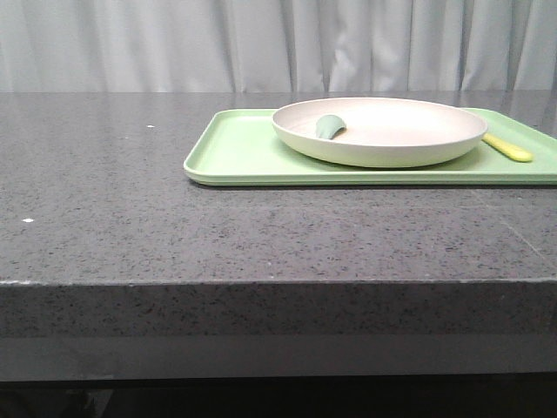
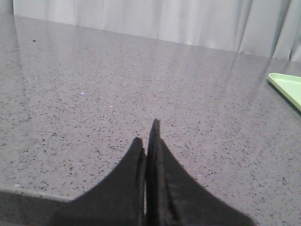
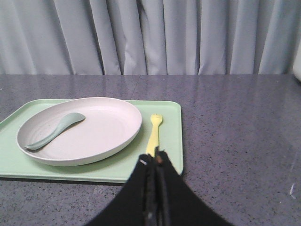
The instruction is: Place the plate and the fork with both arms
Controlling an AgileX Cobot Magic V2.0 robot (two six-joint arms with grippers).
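Front view shows neither arm. Left gripper point(image 2: 149, 141) has its jaws together above bare counter point(image 1: 130, 218). On the green tray point(image 1: 235, 157) sits the plate point(image 1: 379, 131), hiding the fork's point(image 1: 508, 149) tines. Right gripper point(image 3: 156, 162), pressed closed, covers the fork's handle end.

You see: cream plate point(image 1: 383, 139), pale-yellow fork point(image 1: 507, 147), teal spoon point(image 1: 330, 127), light-green tray point(image 1: 235, 152), speckled dark-grey table point(image 1: 174, 235), black grippers, pale grey curtain point(image 1: 261, 43)
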